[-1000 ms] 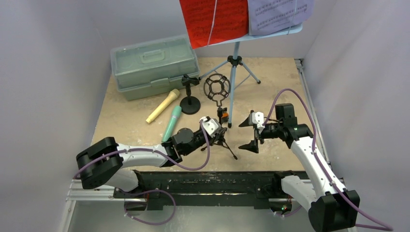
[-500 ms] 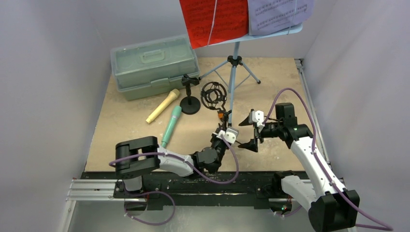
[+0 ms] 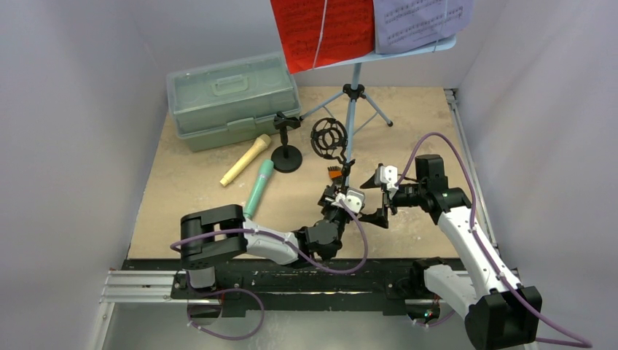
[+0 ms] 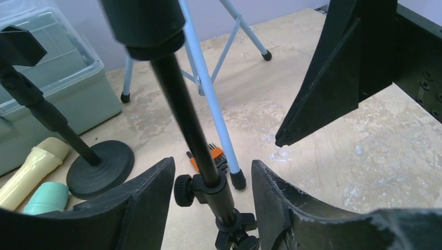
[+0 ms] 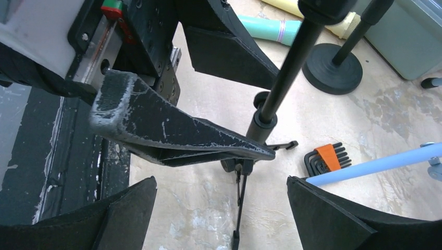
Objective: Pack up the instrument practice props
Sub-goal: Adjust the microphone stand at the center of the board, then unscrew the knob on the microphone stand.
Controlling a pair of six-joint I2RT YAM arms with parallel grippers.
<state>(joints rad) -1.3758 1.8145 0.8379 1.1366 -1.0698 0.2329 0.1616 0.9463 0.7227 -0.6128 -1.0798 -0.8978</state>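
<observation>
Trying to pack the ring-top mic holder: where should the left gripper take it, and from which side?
Probably the slim black pole just above its knobbed collar, from the near side, where the left gripper stands open around it. The ring top is wide and cage-like; the legs splay low.

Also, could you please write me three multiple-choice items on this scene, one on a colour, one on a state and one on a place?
1. What colour is the left sheet on the rack?
A. green
B. red
C. yellow

2. How is the case?
A. lid open
B. lid off
C. closed

3. Where is the teal mic?
A. in the case
B. on the rack
C. on the table, beside the tan mic

Answers:
1 B, the top view shows it red, next to the purple sheet.
2 C, its lid sits down on the body, handle on top.
3 C, it lies flat on the tabletop next to the tan mic.
</observation>
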